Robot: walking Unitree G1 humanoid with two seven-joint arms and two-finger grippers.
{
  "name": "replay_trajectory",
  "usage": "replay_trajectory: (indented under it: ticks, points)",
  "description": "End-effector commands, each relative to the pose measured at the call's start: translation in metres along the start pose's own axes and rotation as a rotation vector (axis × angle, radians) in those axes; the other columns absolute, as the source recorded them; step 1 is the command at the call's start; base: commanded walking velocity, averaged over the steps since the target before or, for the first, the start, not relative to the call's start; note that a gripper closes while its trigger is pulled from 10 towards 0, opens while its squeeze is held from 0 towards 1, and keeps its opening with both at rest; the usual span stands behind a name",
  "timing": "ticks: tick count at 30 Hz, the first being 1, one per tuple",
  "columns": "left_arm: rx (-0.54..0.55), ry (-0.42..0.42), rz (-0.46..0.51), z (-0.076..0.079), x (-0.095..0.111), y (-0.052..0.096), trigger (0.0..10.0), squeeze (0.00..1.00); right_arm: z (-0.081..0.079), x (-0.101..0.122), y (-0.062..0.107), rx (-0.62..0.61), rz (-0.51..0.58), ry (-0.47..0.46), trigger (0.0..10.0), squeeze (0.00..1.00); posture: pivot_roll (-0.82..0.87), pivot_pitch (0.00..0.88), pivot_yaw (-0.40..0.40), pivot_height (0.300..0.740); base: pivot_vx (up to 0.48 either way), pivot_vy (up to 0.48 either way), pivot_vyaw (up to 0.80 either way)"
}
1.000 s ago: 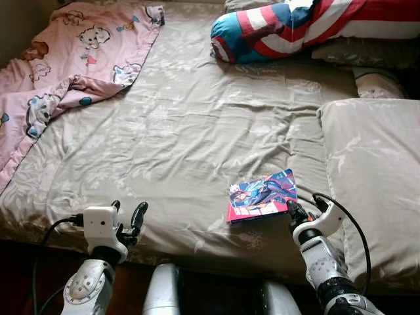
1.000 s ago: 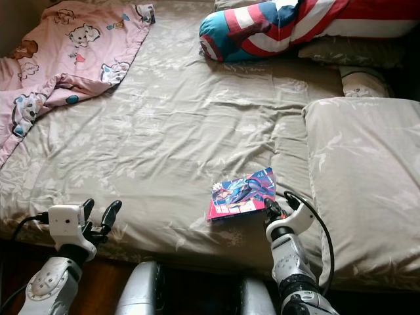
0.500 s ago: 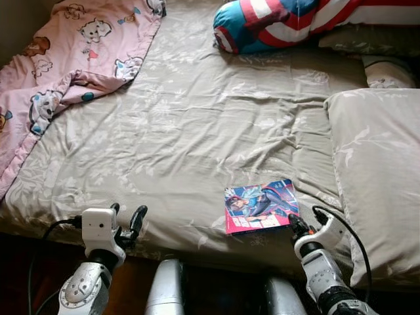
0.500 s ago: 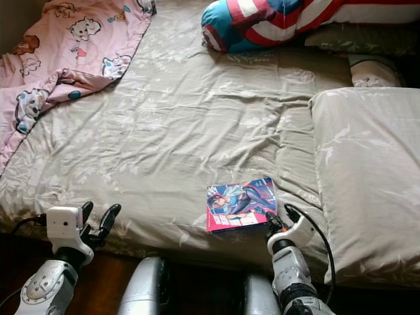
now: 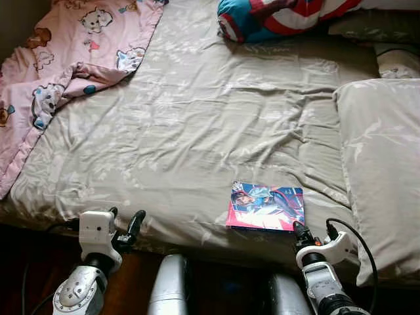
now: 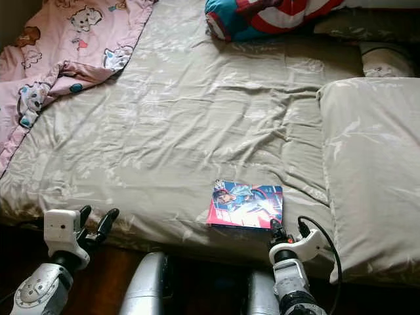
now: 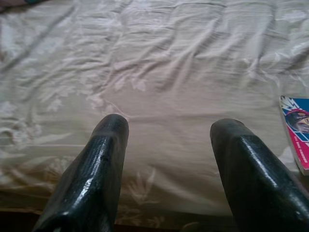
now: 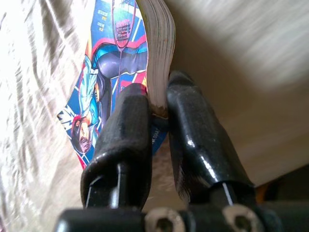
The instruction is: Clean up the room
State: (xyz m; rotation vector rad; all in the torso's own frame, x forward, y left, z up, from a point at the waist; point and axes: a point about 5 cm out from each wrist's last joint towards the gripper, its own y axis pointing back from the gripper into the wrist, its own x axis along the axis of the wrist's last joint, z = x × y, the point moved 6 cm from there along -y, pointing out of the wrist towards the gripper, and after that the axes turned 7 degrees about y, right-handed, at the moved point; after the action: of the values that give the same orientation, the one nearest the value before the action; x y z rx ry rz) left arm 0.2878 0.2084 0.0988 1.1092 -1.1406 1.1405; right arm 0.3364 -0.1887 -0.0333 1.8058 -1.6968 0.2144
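comic book (image 5: 266,207) is held above the grey-beige bed sheet (image 5: 197,125), close to the near edge of the bed, just left of a large pillow (image 5: 384,164). right gripper (image 8: 157,113) sits at the book's near right corner, its two black fingers clamped on that corner, one on the cover and one under the pages. left gripper (image 7: 169,145) hovers over bare sheet well to the book's left, fingers spread and holding nothing.
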Motion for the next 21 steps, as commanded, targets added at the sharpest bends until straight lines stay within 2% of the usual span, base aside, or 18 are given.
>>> replay_trajectory:
  ticks: [1, 5, 11, 17, 18, 19, 21]
  points:
    - [0.015, -0.007, -0.026, -0.006, -0.004, 0.006, 10.0, 0.00, 0.004, -0.011, 0.004, -0.010, -0.023, -0.040, 10.0, 0.00, 0.23, 0.342, 0.102, 0.655, 0.000, 0.000, 0.00]
    - [0.006, -0.020, -0.030, -0.005, -0.003, 0.006, 10.0, 0.00, -0.003, -0.002, 0.000, 0.033, 0.002, -0.053, 10.0, 0.00, 0.23, 0.344, 0.108, 0.655, 0.000, 0.000, 0.00]
    - [-0.002, -0.027, -0.035, -0.003, -0.002, 0.007, 10.0, 0.00, 0.003, 0.013, 0.000, 0.009, 0.050, -0.054, 10.0, 0.00, 0.24, 0.349, 0.113, 0.655, 0.000, 0.000, 0.00]
    - [-0.006, -0.030, -0.039, -0.003, -0.002, 0.007, 10.0, 0.00, 0.007, 0.016, 0.002, 0.004, 0.047, -0.031, 10.0, 0.00, 0.23, 0.349, 0.113, 0.655, 0.000, 0.000, 0.00]
    - [-0.006, -0.030, -0.040, -0.002, -0.003, 0.007, 10.0, 0.00, 0.008, 0.017, 0.002, 0.004, 0.049, -0.031, 10.0, 0.18, 0.23, 0.349, 0.113, 0.655, 0.000, 0.000, 0.00]
    - [-0.006, -0.030, -0.041, -0.002, -0.003, 0.007, 10.0, 0.00, 0.009, 0.017, 0.002, 0.003, 0.050, -0.030, 10.0, 0.48, 0.23, 0.348, 0.113, 0.655, 0.000, 0.000, 0.00]
    - [-0.007, -0.030, -0.042, -0.002, -0.004, 0.006, 10.0, 0.00, 0.010, 0.018, 0.002, -0.005, 0.051, -0.021, 10.0, 0.52, 0.23, 0.347, 0.113, 0.655, 0.000, 0.000, 0.00]
